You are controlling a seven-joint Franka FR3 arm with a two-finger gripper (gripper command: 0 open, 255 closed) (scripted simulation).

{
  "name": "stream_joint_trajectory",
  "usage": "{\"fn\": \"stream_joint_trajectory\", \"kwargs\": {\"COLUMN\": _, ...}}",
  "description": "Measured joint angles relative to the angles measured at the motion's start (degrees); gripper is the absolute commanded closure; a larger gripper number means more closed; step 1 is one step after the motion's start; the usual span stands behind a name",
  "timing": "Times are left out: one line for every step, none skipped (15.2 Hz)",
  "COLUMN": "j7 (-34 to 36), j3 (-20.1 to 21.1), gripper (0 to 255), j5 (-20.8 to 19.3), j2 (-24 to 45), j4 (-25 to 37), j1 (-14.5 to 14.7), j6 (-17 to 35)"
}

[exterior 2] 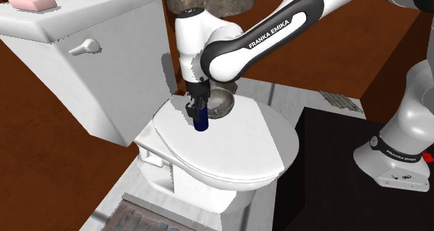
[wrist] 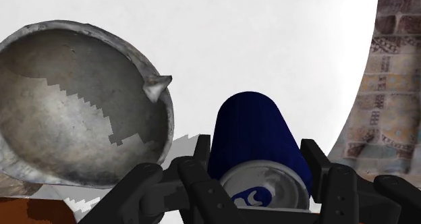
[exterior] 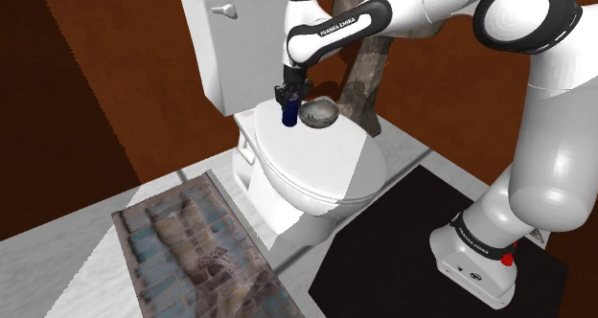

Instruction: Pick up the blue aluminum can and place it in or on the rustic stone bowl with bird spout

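Wrist view: the stone bowl (wrist: 81, 108) sits on the white toilet lid (wrist: 270, 34), its hollow showing bare, mottled grey stone. A small pointed spout (wrist: 159, 88) on its rim juts towards the blue can (wrist: 253, 138). The can stands just beside the bowl, outside it, with its silver end facing the camera. The gripper (wrist: 255, 158) has its two black fingers (wrist: 194, 163) closed against the can's sides, clasping it between them.

In the shoulder view the gripper (exterior: 290, 94) points straight down, the can (exterior: 288, 115) hangs upright below it, and the bowl (exterior: 319, 113) lies close on that view's right. Whether the can's base touches the lid (exterior: 326, 168) cannot be told
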Motion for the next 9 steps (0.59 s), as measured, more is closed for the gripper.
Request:
{"fn": "stream_joint_trajectory", "kwargs": {"j7": 0.0, "j3": 0.0, "gripper": 255, "j5": 0.0, "j2": -0.2, "j4": 0.4, "j1": 0.0, "j6": -0.6}}
{"fn": "stream_joint_trajectory", "kwargs": {"j7": -0.1, "j3": 0.0, "gripper": 255, "j5": 0.1, "j2": -0.7, "j4": 0.5, "j1": -0.1, "j6": -1.1}}
{"fn": "stream_joint_trajectory", "kwargs": {"j7": -0.1, "j3": 0.1, "gripper": 255, "j5": 0.2, "j2": -1.0, "j4": 0.9, "j1": 0.0, "j6": -1.9}}
{"fn": "stream_joint_trajectory", "kwargs": {"j7": -0.3, "j3": 0.1, "gripper": 255, "j5": 0.2, "j2": -1.2, "j4": 1.3, "j1": -0.1, "j6": -2.5}}
{"fn": "stream_joint_trajectory", "kwargs": {"j7": -0.3, "j3": 0.1, "gripper": 255, "j5": 0.3, "j2": -1.6, "j4": 1.6, "j1": -0.1, "j6": -3.2}}
{"fn": "stream_joint_trajectory", "kwargs": {"j7": -0.5, "j3": 0.1, "gripper": 255, "j5": 0.4, "j2": -2.1, "j4": 1.7, "j1": -0.2, "j6": -3.8}}
{"fn": "stream_joint_trajectory", "kwargs": {"j7": -0.5, "j3": 0.1, "gripper": 255, "j5": 0.4, "j2": -2.5, "j4": 2.0, "j1": -0.2, "j6": -4.5}}
{"fn": "stream_joint_trajectory", "kwargs": {"j7": -0.5, "j3": 0.2, "gripper": 255, "j5": 0.5, "j2": -2.9, "j4": 2.2, "j1": -0.2, "j6": -5.1}}
{"fn": "stream_joint_trajectory", "kwargs": {"j7": -0.5, "j3": 0.2, "gripper": 255, "j5": 0.5, "j2": -3.0, "j4": 2.7, "j1": -0.1, "j6": -5.7}}
